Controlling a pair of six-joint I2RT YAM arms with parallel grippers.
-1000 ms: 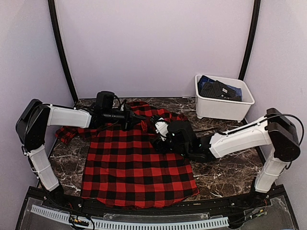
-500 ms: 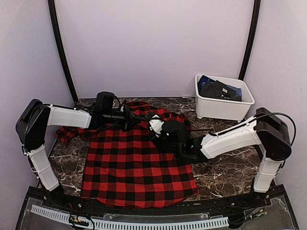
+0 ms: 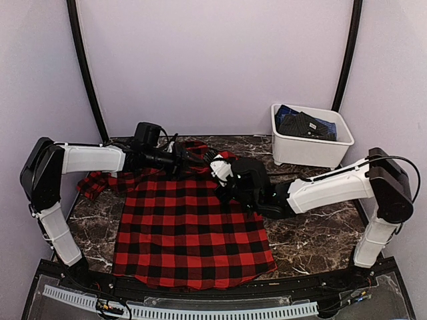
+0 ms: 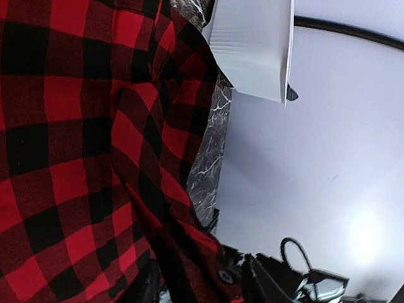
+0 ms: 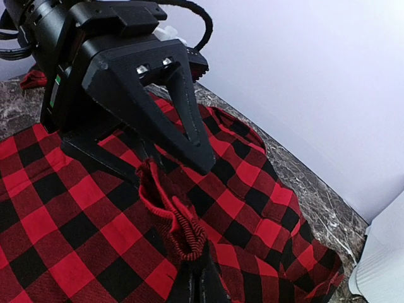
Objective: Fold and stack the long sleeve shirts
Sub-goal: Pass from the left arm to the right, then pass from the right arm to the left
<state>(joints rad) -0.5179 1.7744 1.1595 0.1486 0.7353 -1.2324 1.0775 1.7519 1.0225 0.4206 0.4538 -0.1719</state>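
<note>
Lab test booth; plain lilac walls [image 3: 213, 60] (black corner poles [image 3: 83, 67]); marble table [image 3: 320, 240]

The left arm [image 3: 87, 159] and right arm [image 3: 330, 189] wore white shells over their long links, with black housings at the joints. A thick black cable [image 5: 205, 25] looped by the left wrist. The left gripper [image 5: 199, 161] had matte black wedge jaws, with two bright screws [image 5: 144, 68] set in the top.

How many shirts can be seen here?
2 at least. A red-and-black checked shirt lies spread on the table. Dark folded clothing sits in the white tub at the far right; it may be more than one garment, with others hidden underneath.
</note>
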